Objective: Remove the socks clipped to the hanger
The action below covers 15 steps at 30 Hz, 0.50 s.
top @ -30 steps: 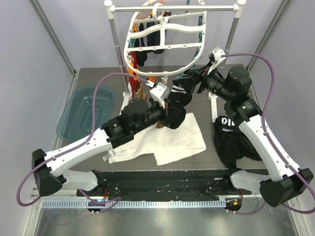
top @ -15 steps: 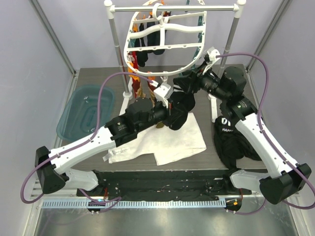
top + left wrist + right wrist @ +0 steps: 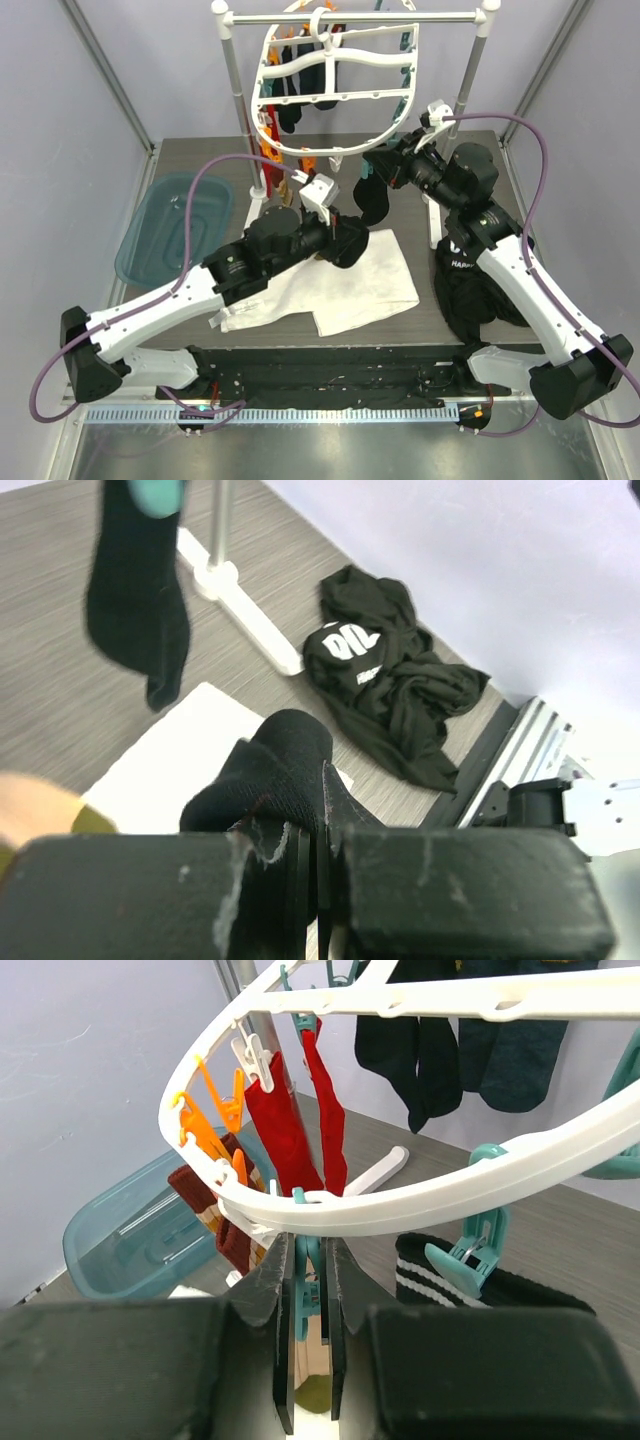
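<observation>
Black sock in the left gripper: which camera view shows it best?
Left wrist view: the black sock fills the centre, pinched between the fingers of the left gripper. Top external shows only a dark bundle at that gripper. Right wrist does not show it.

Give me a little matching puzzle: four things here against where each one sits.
Things: 1 red socks; 2 teal tub; 3 lettered black garment; 4 white cloth.
Places: A right side of the table; B clipped to the hanger; C table's middle; D table's left side.
Pairs: 1-B, 2-D, 3-A, 4-C.
</observation>
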Tool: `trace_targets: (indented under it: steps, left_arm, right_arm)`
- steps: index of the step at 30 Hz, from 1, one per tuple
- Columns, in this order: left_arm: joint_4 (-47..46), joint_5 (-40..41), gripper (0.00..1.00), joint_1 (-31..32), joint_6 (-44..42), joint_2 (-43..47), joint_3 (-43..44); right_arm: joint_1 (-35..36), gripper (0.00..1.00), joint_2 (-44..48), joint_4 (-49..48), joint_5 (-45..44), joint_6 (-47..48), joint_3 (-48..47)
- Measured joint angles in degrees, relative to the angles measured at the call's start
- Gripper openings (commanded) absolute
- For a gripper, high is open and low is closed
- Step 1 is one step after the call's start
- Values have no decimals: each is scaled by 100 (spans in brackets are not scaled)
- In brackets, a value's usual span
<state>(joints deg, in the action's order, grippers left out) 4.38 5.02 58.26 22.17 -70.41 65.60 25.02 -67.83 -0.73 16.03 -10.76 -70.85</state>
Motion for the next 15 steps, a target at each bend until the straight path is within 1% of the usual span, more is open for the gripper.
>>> trace_targets:
  steps: [5, 7, 10, 11, 13, 15]
  left_arm:
    - [243, 415, 0, -11, 83, 398, -275]
    - [455, 713, 0, -37, 168, 511, -280]
    - [986, 1408, 0, -160, 315, 739, -280]
    - [1204, 1657, 0, -269, 378, 846, -280]
    - [1499, 1937, 0, -680, 505, 1069, -295]
    - [1685, 2024, 0, -1469, 748, 1379, -387]
  right_arm:
    - [0, 2, 44, -109, -52, -146, 111]
    - [0, 3, 46, -109, -50, -201, 111]
    - [0, 4, 46, -107, -42, -267, 111]
    - [0, 4, 46, -116, -44, -271, 111]
    - [0, 6, 46, -144, -55, -275, 111]
    - [0, 9, 46, -151, -76, -289, 111]
